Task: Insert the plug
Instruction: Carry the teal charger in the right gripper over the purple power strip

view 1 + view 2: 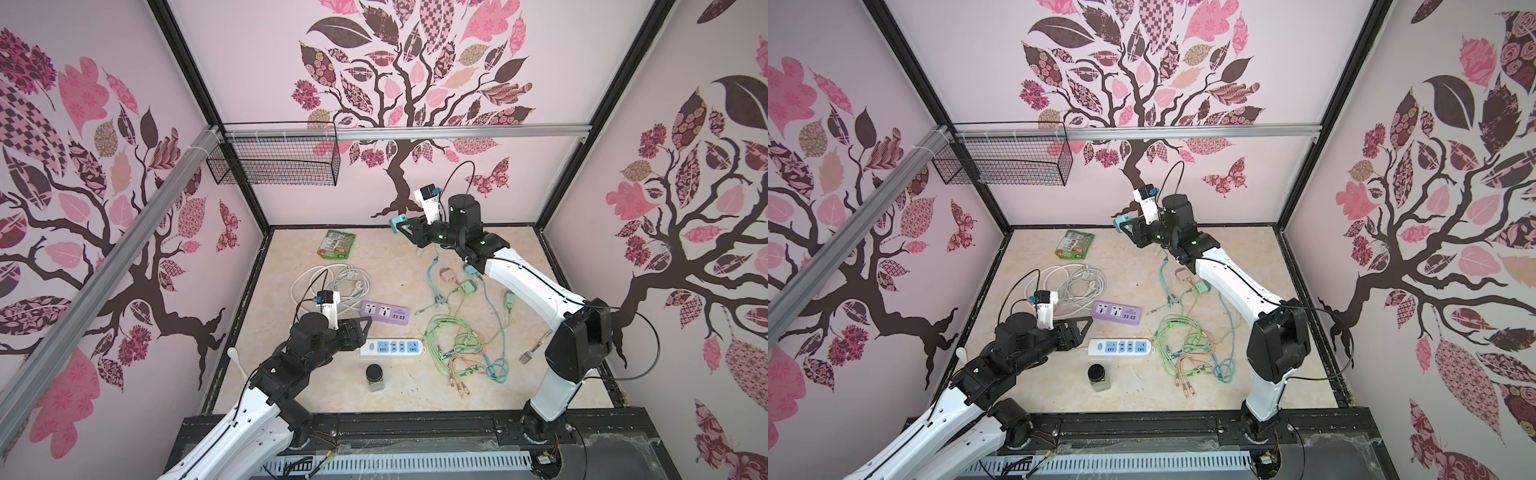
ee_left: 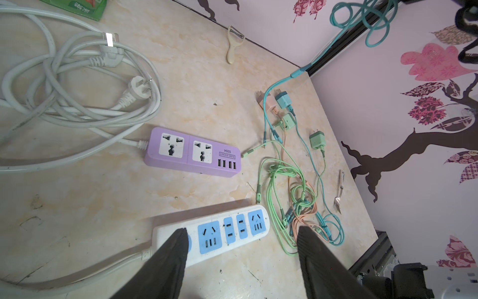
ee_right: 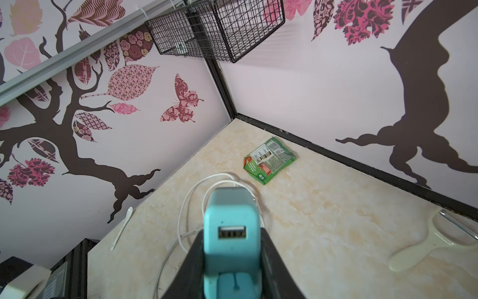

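My right gripper (image 3: 232,234) is shut on a teal plug (image 3: 230,207), a small USB charger block whose port faces the wrist camera. In both top views it is held high near the back wall (image 1: 398,224) (image 1: 1122,222). A white power strip with blue sockets (image 1: 392,348) (image 2: 165,233) lies near the table's front middle. My left gripper (image 2: 241,230) (image 1: 368,322) hovers open over that strip's switch end, nothing between its fingers. A purple power strip (image 1: 384,312) (image 2: 192,152) lies just behind the white one.
Coiled white cables (image 1: 328,286) lie left of the purple strip. A tangle of coloured charging cables and chargers (image 1: 465,345) covers the right half. Also a green packet (image 1: 336,244), a jar (image 1: 375,377), a fork (image 1: 532,351), a peeler (image 2: 234,44), and a wire basket (image 1: 274,160).
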You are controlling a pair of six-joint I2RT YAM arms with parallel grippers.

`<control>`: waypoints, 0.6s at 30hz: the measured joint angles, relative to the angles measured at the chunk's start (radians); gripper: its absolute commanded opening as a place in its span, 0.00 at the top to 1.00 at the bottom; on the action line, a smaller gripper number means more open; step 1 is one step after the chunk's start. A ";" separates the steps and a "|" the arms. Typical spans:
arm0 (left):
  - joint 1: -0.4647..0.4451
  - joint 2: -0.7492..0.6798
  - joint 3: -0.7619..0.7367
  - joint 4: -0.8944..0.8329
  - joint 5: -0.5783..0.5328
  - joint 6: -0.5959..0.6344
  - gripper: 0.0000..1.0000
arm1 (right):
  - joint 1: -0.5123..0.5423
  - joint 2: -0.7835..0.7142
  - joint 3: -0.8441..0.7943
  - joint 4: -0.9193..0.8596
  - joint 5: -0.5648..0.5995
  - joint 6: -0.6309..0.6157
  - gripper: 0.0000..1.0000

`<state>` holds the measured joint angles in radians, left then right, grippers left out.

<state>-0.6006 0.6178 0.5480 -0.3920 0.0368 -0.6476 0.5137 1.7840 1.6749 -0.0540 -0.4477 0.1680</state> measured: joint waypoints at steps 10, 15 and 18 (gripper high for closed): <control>0.001 -0.086 -0.006 -0.033 -0.025 -0.023 0.30 | 0.000 0.169 0.241 -0.084 -0.035 -0.020 0.84; 0.001 -0.056 -0.008 -0.045 -0.050 -0.042 0.31 | 0.001 0.199 0.201 -0.085 -0.054 -0.024 0.84; 0.005 0.003 -0.008 -0.043 -0.061 -0.049 0.31 | 0.002 0.201 0.141 -0.085 -0.061 -0.039 0.84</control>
<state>-0.5957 0.6209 0.5404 -0.4347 -0.0242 -0.6968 0.5159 1.9854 1.8160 -0.1390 -0.5083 0.1295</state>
